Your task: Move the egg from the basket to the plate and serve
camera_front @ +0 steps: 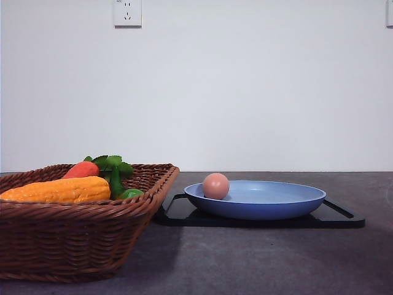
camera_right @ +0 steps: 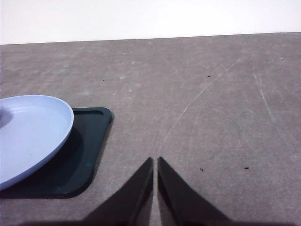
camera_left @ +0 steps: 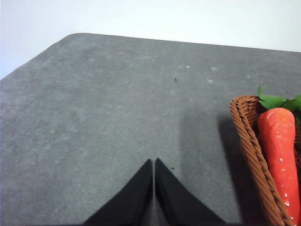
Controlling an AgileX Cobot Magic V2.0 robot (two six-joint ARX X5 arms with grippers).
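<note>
The egg [camera_front: 215, 185] sits in the plate [camera_front: 270, 206], at its left edge, just right of centre in the front view. The plate rests on my flat black tray [camera_front: 344, 218], whose handle ends stick out at both sides. To the left, filling the lower left of that frame, stands the basket [camera_front: 73, 243]; its right rim comes near the tray's left end. In it lie a yellow-orange gourd [camera_front: 58, 189], a red carrot [camera_front: 81, 169] with green leaves [camera_front: 110, 165], and a small green piece [camera_front: 131, 193].

My left gripper [camera_left: 154, 162] has its fingers pressed together over bare grey table [camera_left: 94, 117], holding nothing, with the basket's rim and the carrot at the right edge of that frame. My right gripper [camera_right: 155, 160] is likewise pressed together and empty, the plate and tray corner at the left of its frame.
</note>
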